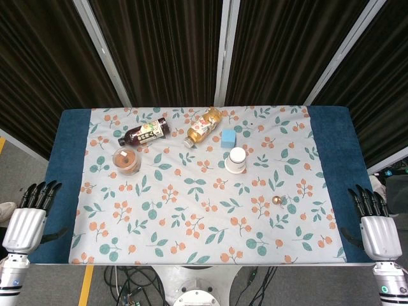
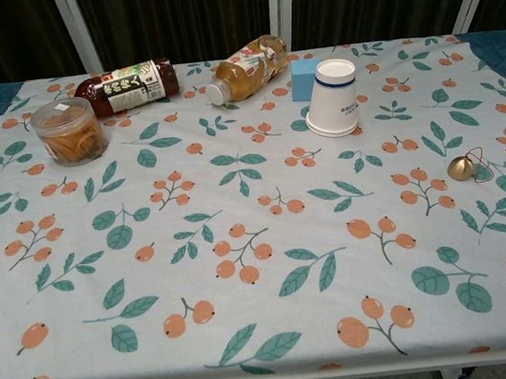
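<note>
The left robot hand (image 1: pixel 29 213) and right robot hand (image 1: pixel 376 220) are seen released, fingers apart, off the near corners of the bench (image 1: pixel 70 153), nothing grasped. Nearest the right one, a small brass bell (image 1: pixel 276 200) is set on the patterned cloth (image 1: pixel 191 217). At the far side are laid a dark bottle (image 1: pixel 145 132), an amber bottle (image 1: pixel 204 125), a blue block (image 1: pixel 228 138), an upturned paper cup (image 1: pixel 235 159) and a lidded jar (image 1: pixel 126 160).

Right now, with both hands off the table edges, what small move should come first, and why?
Probably bring the right hand forward toward the small gold bell: it lies nearest that hand, with bare cloth between. Both hands are empty, fingers extended; the left hand sits further from the bell.
</note>
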`<act>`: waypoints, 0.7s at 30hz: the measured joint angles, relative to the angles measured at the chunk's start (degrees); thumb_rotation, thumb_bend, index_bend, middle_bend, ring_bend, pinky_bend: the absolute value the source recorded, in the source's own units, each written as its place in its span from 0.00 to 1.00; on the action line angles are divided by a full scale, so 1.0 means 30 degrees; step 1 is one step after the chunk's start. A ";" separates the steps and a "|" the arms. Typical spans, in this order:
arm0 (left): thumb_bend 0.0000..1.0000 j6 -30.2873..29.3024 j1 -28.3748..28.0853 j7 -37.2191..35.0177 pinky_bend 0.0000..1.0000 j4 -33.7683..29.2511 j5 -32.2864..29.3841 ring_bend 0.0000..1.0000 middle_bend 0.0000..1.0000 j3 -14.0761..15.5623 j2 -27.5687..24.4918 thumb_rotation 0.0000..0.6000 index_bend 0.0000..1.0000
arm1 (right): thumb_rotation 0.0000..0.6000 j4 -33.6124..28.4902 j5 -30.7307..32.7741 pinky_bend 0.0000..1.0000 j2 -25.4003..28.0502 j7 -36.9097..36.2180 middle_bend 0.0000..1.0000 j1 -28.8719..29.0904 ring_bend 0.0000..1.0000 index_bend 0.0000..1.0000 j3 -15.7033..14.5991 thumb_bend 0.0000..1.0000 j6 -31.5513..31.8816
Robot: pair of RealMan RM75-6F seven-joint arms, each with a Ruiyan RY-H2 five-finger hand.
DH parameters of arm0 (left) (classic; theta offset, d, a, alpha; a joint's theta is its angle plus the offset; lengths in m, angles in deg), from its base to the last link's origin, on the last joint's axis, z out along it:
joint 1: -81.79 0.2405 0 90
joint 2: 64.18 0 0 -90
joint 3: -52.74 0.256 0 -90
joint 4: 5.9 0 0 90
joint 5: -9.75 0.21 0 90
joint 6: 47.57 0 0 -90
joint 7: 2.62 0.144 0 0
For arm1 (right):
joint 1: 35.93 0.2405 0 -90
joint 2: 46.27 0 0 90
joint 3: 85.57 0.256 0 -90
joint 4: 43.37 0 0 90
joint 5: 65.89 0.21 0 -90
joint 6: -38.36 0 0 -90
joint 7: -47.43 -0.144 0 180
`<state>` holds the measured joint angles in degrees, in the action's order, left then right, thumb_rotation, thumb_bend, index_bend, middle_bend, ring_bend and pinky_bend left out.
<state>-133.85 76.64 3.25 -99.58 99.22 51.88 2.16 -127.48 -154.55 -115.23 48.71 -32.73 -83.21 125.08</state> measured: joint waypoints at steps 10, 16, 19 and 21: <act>0.00 0.0137 -0.0068 -0.0074 0.05 0.0092 0.0002 0.00 0.05 0.0023 0.0026 1.00 0.04 | 1.00 -0.0084 0.0260 0.00 0.0026 0.0286 0.00 0.0130 0.00 0.00 0.0070 0.11 -0.0377; 0.00 0.0179 -0.0072 -0.0223 0.05 0.0243 -0.0003 0.00 0.05 0.0060 0.0124 1.00 0.04 | 1.00 -0.0314 0.0415 0.00 0.0065 0.0536 0.00 0.0695 0.00 0.00 0.0062 0.12 -0.1576; 0.00 0.0267 -0.0132 -0.0276 0.05 0.0431 0.0011 0.00 0.05 0.0065 0.0245 1.00 0.04 | 1.00 -0.0541 0.0348 0.00 0.0159 0.1277 0.00 0.1346 0.00 0.00 0.0185 0.12 -0.2285; 0.00 0.0287 -0.0186 -0.0325 0.05 0.0511 0.0041 0.00 0.05 0.0040 0.0348 1.00 0.04 | 1.00 -0.0780 0.0283 0.00 0.0293 0.1954 0.00 0.1980 0.00 0.00 0.0360 0.12 -0.2939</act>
<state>-132.99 76.08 2.27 -98.05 99.34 52.00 3.20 -129.82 -153.70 -114.35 54.57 -26.80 -82.13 116.26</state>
